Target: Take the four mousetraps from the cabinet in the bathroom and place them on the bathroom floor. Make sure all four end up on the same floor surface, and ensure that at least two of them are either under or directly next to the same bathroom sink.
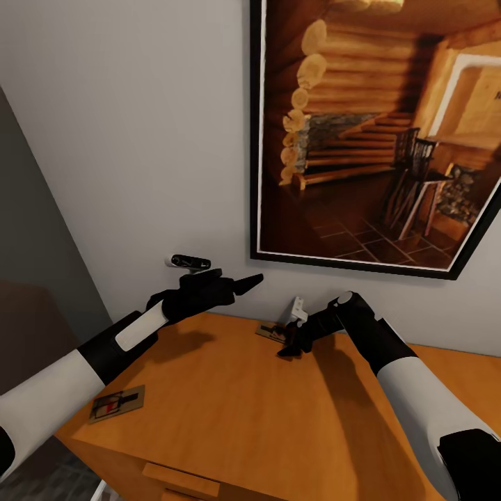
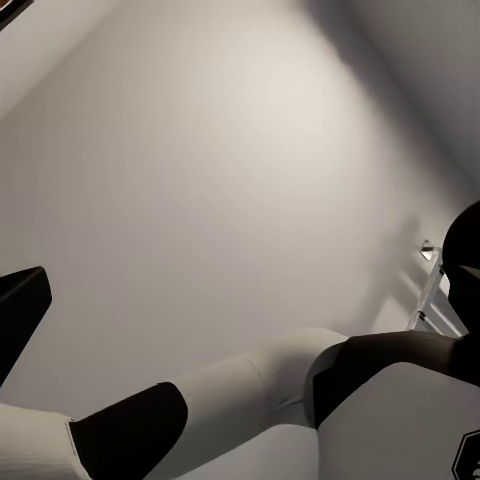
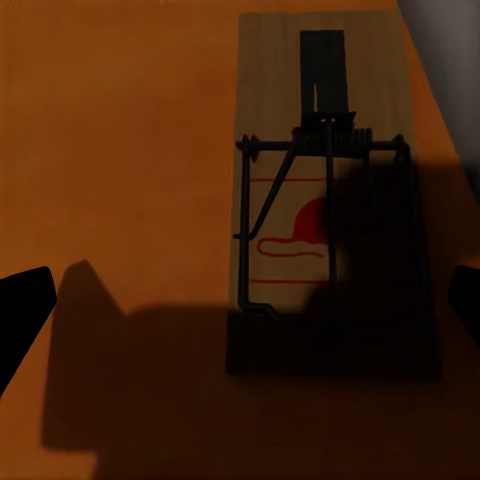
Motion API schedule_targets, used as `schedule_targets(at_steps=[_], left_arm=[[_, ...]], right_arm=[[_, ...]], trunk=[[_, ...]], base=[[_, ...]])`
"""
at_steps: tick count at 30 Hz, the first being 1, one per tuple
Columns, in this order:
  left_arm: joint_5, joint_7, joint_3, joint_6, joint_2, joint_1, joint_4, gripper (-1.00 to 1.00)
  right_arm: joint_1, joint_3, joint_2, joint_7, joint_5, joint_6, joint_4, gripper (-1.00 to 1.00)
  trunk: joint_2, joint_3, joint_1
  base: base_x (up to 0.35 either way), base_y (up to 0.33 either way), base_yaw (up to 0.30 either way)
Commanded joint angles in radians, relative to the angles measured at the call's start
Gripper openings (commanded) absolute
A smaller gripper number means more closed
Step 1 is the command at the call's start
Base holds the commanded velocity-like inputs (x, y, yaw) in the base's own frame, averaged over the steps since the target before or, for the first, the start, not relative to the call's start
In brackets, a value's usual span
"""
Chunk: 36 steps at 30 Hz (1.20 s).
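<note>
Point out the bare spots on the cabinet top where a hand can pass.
The cabinet top is bare across its middle, between the mousetrap at the left front corner and the right arm. It is crowded at the back by the wall, where the right end effector hangs over the second mousetrap.

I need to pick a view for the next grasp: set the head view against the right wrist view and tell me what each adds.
Head view alone: the framed picture on the wall, the left gripper raised and open above the cabinet, a second mousetrap near the cabinet's left front corner, and the right gripper low over the far mousetrap.

Right wrist view alone: that trap's detail, its wire spring, bar and red mouse mark, with the fingertips spread to either side.

Shared: the orange cabinet top and the far mousetrap by the wall.
</note>
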Motion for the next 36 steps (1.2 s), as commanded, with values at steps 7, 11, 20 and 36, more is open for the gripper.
schedule_targets(at_steps=[7, 11, 20, 36], left_arm=[[0.01, -0.001, -0.005, 0.01, 0.0, -0.002, 0.0, 1.0], [0.01, -0.001, -0.005, 0.01, 0.0, -0.001, 0.0, 1.0], [0.01, -0.001, -0.005, 0.01, 0.001, -0.001, 0.0, 1.0], [0.01, -0.001, -0.005, 0.01, 0.001, -0.002, 0.0, 1.0]], right_arm=[[-0.001, 0.001, -0.001, -0.02, 0.007, 0.026, 0.0, 1.0], [-0.001, 0.001, -0.001, -0.02, 0.009, 0.026, 0.0, 1.0], [-0.001, 0.001, -0.001, -0.02, 0.011, 0.026, -0.001, 1.0], [-0.001, 0.001, -0.001, -0.02, 0.008, 0.026, -0.002, -1.0]], trunk=[[0.0, -0.001, 0.0], [0.0, -0.001, 0.0], [0.0, -0.001, 0.0], [0.0, -0.001, 0.0]], base=[[0.0, 0.0, 0.0], [0.0, 0.0, 0.0], [0.0, 0.0, 0.0], [0.0, 0.0, 0.0]])
